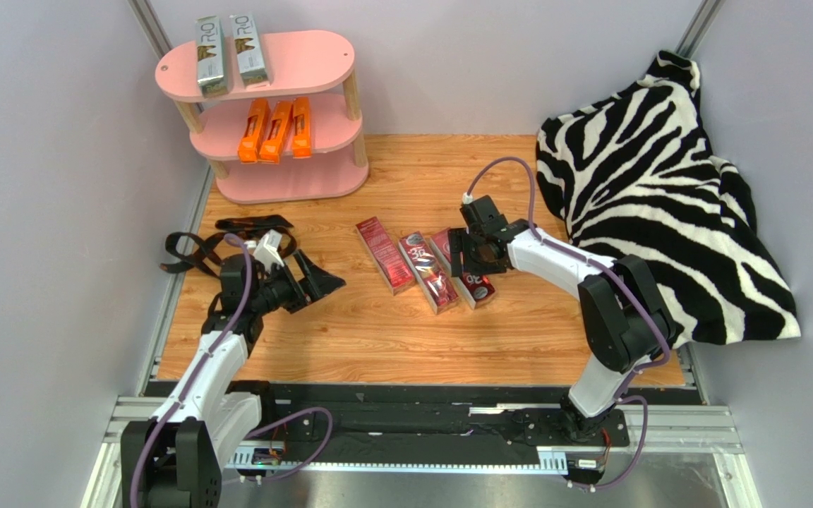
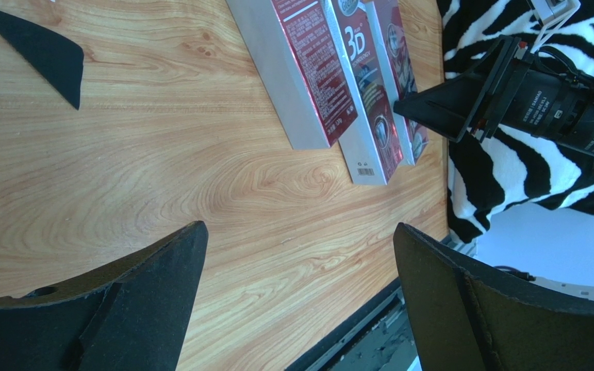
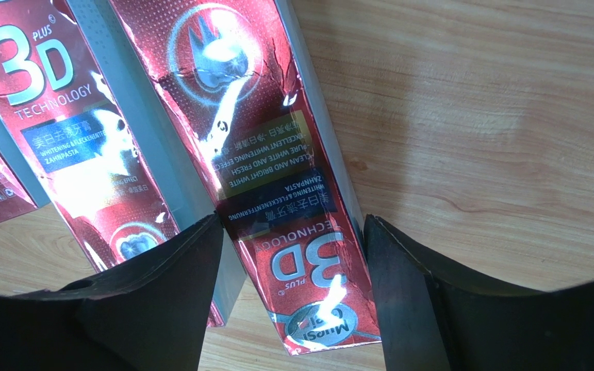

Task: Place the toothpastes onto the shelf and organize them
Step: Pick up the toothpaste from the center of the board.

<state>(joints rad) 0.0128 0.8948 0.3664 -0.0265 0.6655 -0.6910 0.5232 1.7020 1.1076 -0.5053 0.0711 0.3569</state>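
Three dark red toothpaste cartons with white print are laid flat, side by side and slightly slanted, mid-way across the wood-grain table top [image 1: 400, 333]. They are not on the shelf. The rightmost red carton [image 3: 277, 154] is straddled by the right gripper [image 1: 471, 265]. Its black fingers [image 3: 161, 301] are parted and set at the carton's two long edges, near the end printed "3D". The carton is seen flat on the wood, and no firm clamp can be made out. The middle red carton [image 1: 428, 271] is placed just beside it, and the left red carton [image 1: 383, 254] just beyond that.

The pink three-tier oval-board shelf with pale wooden pegs [image 1: 305, 64] is set at the far left corner, well apart from the red cartons. Two silver-grey cartons [image 1: 208, 55] are laid on its top board. Three bright orange cartons [image 1: 276, 130] are lined up on the middle board.

The left gripper [image 1: 313, 288] is held low over bare wood left of the red cartons, jaws spread wide, with nothing between them. A black strap [image 1: 215, 246] is tangled just behind it. A zebra-print cloth [image 1: 655, 180] is heaped along the right side.
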